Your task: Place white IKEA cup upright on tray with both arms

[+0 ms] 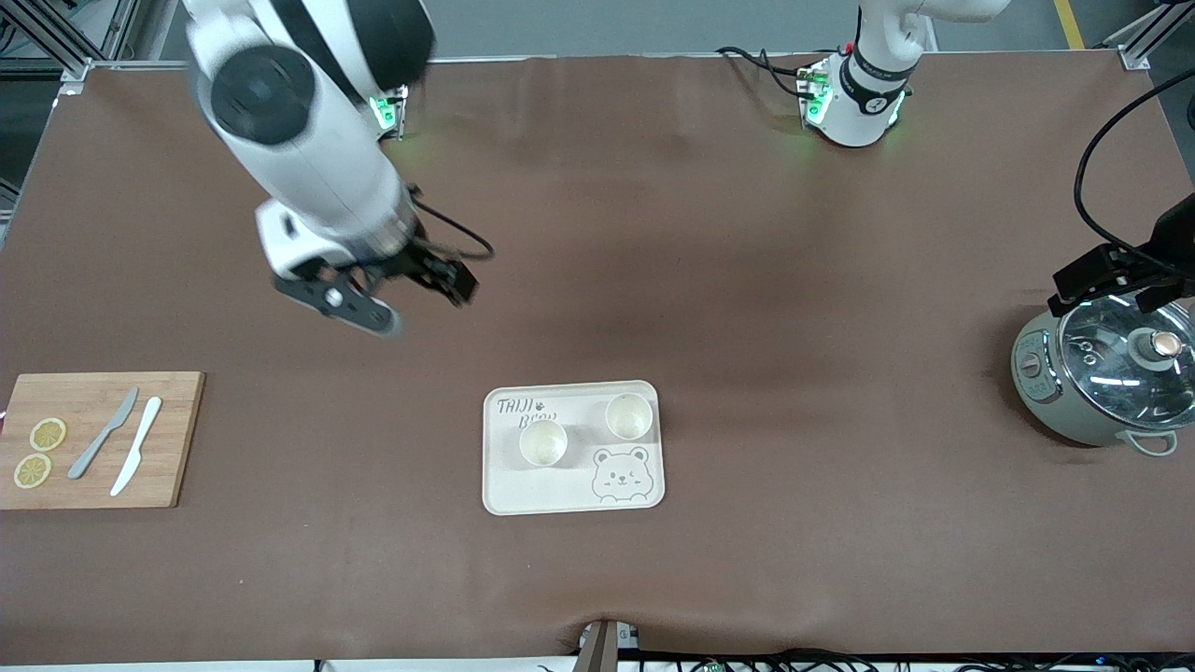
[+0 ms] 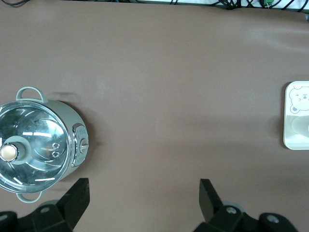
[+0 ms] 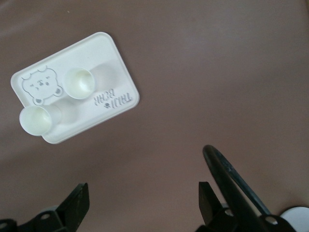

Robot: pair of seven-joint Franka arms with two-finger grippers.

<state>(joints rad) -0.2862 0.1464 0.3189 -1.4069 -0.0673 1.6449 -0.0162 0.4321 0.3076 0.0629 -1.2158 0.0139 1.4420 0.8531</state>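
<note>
The cream tray (image 1: 523,490) with the bear drawing lies on the brown table near its middle. Two white cups stand upright on it, one (image 1: 542,442) by the lettering and one (image 1: 628,416) toward the left arm's end. My right gripper (image 1: 446,277) hangs open and empty in the air over bare table, away from the tray toward the right arm's base. The right wrist view (image 3: 142,191) shows the tray (image 3: 104,53) and both cups (image 3: 79,82) (image 3: 35,120). My left gripper (image 1: 1111,280) is open and empty (image 2: 143,188), up beside the pot.
A grey-green pot (image 1: 1102,383) with a glass lid stands at the left arm's end, also in the left wrist view (image 2: 34,145). A wooden cutting board (image 1: 93,439) with two knives and lemon slices lies at the right arm's end. A tray corner (image 2: 295,140) shows in the left wrist view.
</note>
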